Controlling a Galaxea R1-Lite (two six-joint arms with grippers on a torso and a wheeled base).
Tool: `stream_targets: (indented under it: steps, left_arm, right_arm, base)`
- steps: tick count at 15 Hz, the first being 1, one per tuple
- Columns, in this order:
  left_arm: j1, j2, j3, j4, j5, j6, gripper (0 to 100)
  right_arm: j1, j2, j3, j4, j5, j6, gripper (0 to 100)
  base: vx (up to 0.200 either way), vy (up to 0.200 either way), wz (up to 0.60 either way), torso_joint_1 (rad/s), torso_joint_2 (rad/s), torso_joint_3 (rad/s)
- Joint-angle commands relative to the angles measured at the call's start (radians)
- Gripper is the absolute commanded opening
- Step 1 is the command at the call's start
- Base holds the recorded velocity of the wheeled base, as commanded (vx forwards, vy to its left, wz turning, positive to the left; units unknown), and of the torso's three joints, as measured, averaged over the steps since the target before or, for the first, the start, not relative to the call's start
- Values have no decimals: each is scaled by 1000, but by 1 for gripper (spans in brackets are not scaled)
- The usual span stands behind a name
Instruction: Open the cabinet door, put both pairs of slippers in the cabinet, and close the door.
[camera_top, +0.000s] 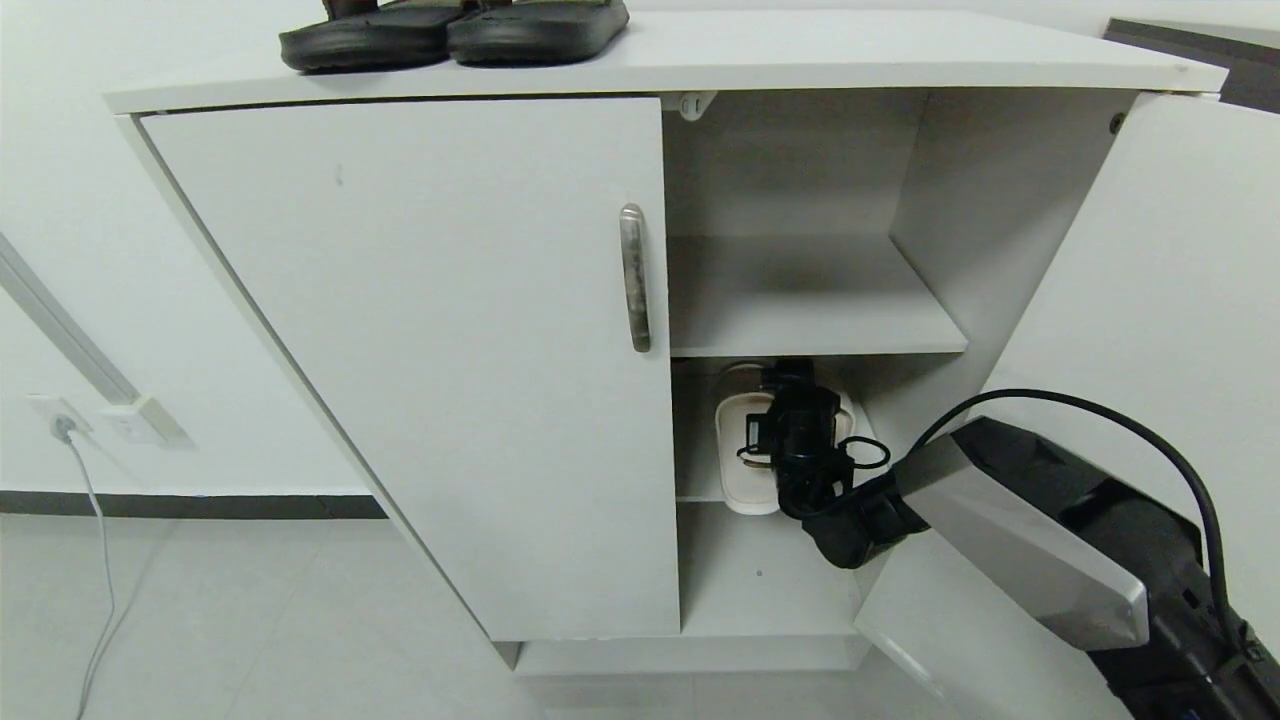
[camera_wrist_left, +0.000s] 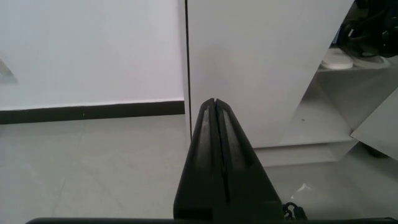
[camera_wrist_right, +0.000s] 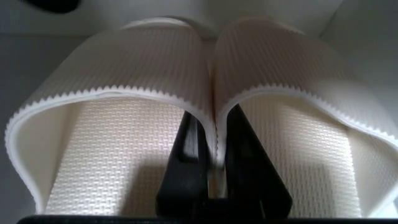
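The left claw (camera_wrist_left: 216, 124) hung low and to the left of the cabinet (camera_top: 900, 60), its fingers pressed together with nothing between them, aimed nearly level at the lower part of the closed left door (camera_top: 420, 350).

On the cabinet top, toward the left, the black slippers (camera_top: 530, 35) lay side by side, not yet stored. They looked like thick moulded rubber or foam. I judged them light and bendy but a little bulkier than the pale pair, and best taken where the two inner straps meet, so that one pinch carries both.

Right of the door handle (camera_top: 634, 278), the open half showed a bare upper shelf and, below it, the white slippers (camera_top: 735, 470) over the lower shelf (camera_top: 692, 482). Whether their soles rested on it I could not tell.

The right claw (camera_top: 800, 440) reached into that lower compartment and was clamped on the pair. In the right wrist view its fingers (camera_wrist_right: 189, 146) squeezed the adjoining inner strap edges of both slippers (camera_wrist_right: 124, 74) together. The waffle-textured foam seemed soft, springy and light. It would grip well and bruise little, though the outer sides could splay or sag when freed.

Farthest right, the right door (camera_top: 1170, 280) stood swung wide open.
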Motion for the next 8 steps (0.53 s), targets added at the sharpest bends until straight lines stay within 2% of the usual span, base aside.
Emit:
stream_targets:
  steps: [1,6,7,8]
  left_arm:
    - [0,2,0,0,0,0,0]
    - [0,0,0,0,0,0,0]
    - [0,0,0,0,0,0,0]
    - [0,2,0,0,0,0,0]
  right_arm:
    - [-7,26,-27,5,0,-1,0]
    - [-12,38,-45,16,3,-5,0]
    - [-12,39,-45,16,3,-5,100]
    - [-12,44,-45,15,0,-5,100]
  base:
    - [0,0,0,0,0,0]
    - [0,0,0,0,0,0]
    - [0,0,0,0,0,0]
    - [0,0,0,0,0,0]
